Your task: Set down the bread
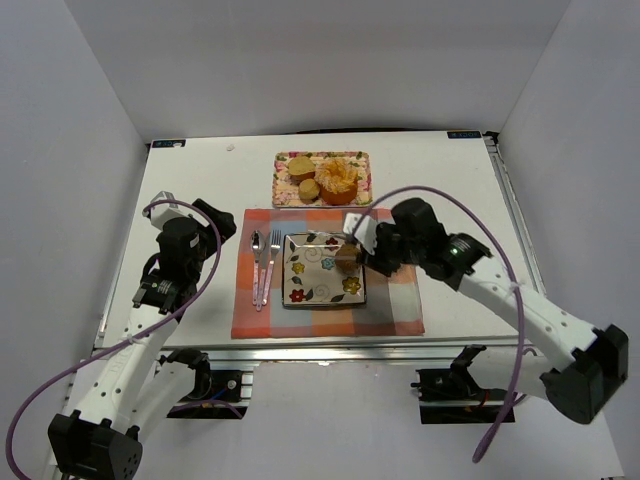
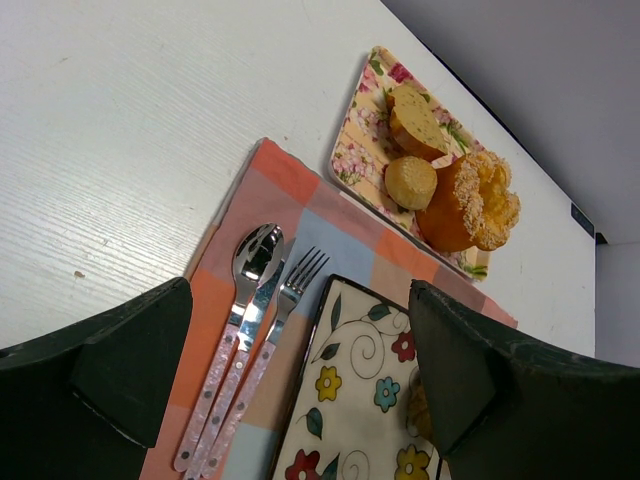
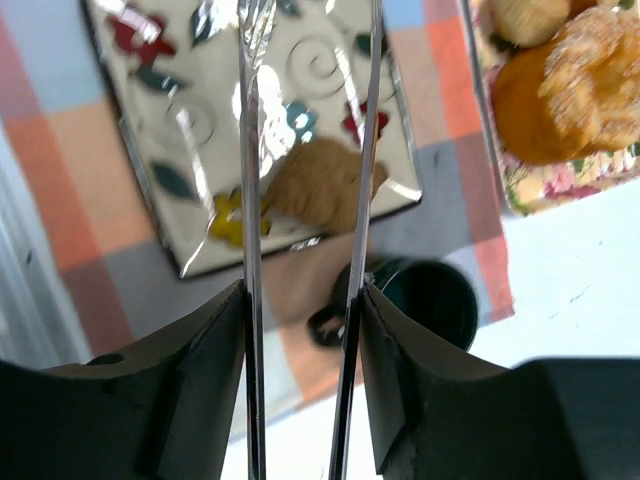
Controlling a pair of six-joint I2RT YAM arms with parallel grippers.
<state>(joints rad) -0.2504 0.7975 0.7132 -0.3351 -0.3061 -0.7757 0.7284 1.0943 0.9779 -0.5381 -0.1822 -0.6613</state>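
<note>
Left pincer (image 1: 205, 225): released. Its two dark fingers (image 2: 120, 370) stand wide apart with nothing between them, above the white tabletop (image 1: 190, 170), just left of the placemat.
Placemat: a checked cloth placemat (image 1: 400, 310) in orange, pink and grey-blue squares lies flat in the middle of the tabletop. It carries the cutlery, the plate and the cup.
Cutlery: a shiny metal spoon (image 2: 255, 255), a knife (image 2: 262, 300) and a fork (image 2: 303, 272), all with pale pink speckled handles, lie side by side on the left strip of the placemat, just beside the plate.
Plate: a square cream plate with painted flowers and a dark rim (image 1: 305, 290) sits at the centre of the placemat.
Right pincer (image 1: 353, 245): it reaches over the right edge of the plate. Its two thin shiny fingers (image 3: 251, 200) run parallel and close together.
Bread: the small roundish golden-brown roll (image 3: 315, 185) is at the right edge of the plate, near the far corner, and is seen between the two thin fingers.
Grip on the roll: the fingers are not clenched on it but stand well above it.
Cup: a dark green cup with a handle (image 3: 430, 300) stands on the placemat just right of the plate, under the Right pincer.
Tray: a rectangular flowered tray (image 1: 280, 182) lies beyond the placemat. It holds two pale yellow-tan buns (image 2: 415, 120) and a large frilly orange ring cake (image 2: 470, 205), packed close together.
</note>
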